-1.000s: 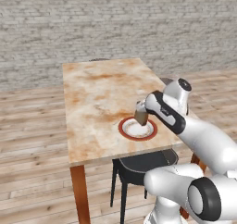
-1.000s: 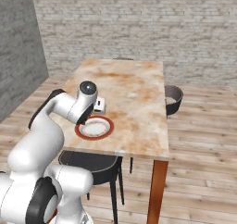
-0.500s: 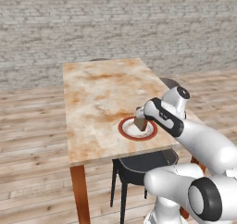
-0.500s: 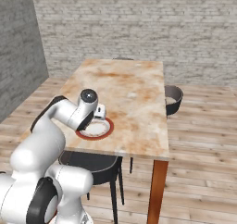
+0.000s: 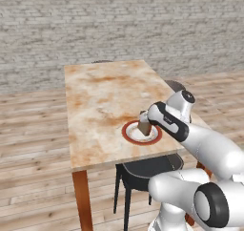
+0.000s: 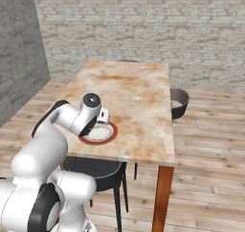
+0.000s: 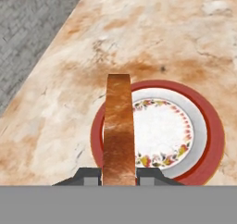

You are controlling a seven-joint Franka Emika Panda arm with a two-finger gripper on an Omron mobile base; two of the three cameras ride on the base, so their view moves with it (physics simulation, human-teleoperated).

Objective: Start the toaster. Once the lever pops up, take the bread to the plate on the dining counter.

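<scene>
The dining counter [image 5: 102, 94] has a beige, rust-stained top on reddish-brown legs. Near its front edge lies the white plate with a red rim [image 5: 129, 134] [image 6: 103, 141] [image 7: 209, 140]. My gripper [image 5: 143, 123] [image 7: 119, 176] is shut on the bread [image 5: 145, 128] [image 7: 119, 130], a brown-crusted slice held on edge. The slice hangs low over the plate's left side in the hand view, reaching its rim. Whether it touches the plate I cannot tell. In the right base view my hand [image 6: 101, 118] covers the plate's far-left part. The toaster is out of view.
A black stool [image 5: 143, 170] is tucked under the counter's front edge, close to my base. A dark round seat [image 6: 178, 101] stands at the counter's right side. A brick wall runs behind, and a grey wall [image 6: 19, 49] stands to the left.
My arm has come down and slightly forward, bringing the bread from above the plate to just over it. The grip stayed shut.
</scene>
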